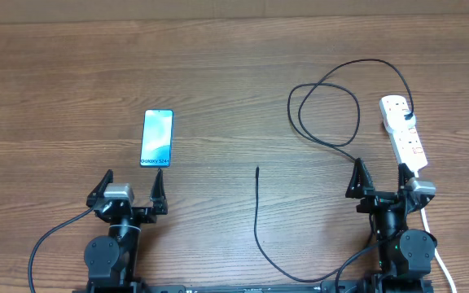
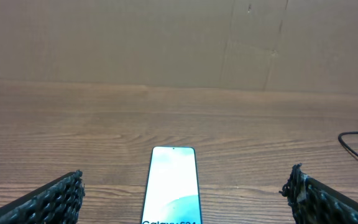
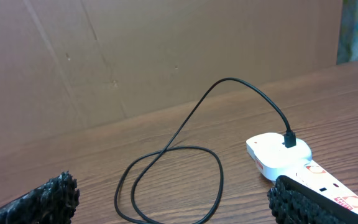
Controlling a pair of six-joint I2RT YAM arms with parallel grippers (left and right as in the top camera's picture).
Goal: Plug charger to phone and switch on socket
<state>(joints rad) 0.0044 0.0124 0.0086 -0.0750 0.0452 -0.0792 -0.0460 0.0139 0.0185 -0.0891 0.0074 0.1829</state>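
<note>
Lit phone [image 2: 171, 183] flat on wood table [image 2: 73, 124], centred between wide-spread jaws; cardboard wall [image 2: 166, 37] behind.

The phone [image 1: 157, 138] shows "Galaxy S24+" near its screen's lower edge.

Overhead: high, slanting down, whole table [image 1: 55, 81].
Left wrist: low, facing far; shares phone [image 2: 171, 186] with overhead.
Right wrist: low, facing far; shares socket [image 3: 267, 150] with overhead.

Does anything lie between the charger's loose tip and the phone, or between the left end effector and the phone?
Nothing visible does. Only bare table lies between the charger's tip and the phone, and the open left end effector faces the phone with nothing between them.
</note>
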